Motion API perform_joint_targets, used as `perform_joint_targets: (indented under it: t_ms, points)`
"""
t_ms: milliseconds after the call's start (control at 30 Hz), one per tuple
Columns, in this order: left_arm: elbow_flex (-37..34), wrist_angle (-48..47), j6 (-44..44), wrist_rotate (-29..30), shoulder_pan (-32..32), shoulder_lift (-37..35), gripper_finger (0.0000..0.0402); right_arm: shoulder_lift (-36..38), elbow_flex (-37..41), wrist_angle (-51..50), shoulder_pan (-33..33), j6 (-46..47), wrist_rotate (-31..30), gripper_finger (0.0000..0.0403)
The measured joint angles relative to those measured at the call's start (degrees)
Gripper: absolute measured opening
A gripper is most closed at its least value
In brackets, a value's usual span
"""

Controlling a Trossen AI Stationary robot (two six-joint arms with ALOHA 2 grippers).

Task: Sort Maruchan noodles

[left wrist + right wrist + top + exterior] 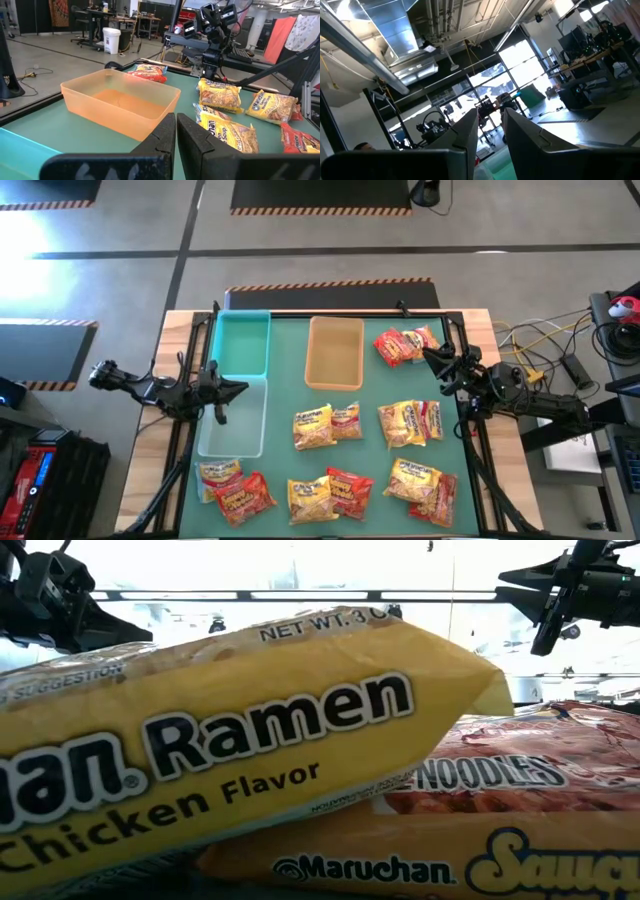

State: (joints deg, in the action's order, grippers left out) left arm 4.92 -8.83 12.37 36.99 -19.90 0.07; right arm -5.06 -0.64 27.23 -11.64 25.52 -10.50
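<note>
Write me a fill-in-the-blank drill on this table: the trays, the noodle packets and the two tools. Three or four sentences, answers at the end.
1. The tan tray holds ____ noodle packets.
2. The teal tray lies on the same side of the table as the ____ tool.
3. The pair of packets at the table's far edge lies nearest the ____ tool.
4. The left tool's fingers are ____, with nothing between them.

Missing words: no; left; right; shut
</note>
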Motion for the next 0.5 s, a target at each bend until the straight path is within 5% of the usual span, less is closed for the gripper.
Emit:
perform_joint_targets:
  t_ms: [500]
  points:
    - [0.01,18.76,4.03,4.61,0.02,0.01,0.0,0.0,0.0,-0.01,0.0,0.0,0.0,0.0084]
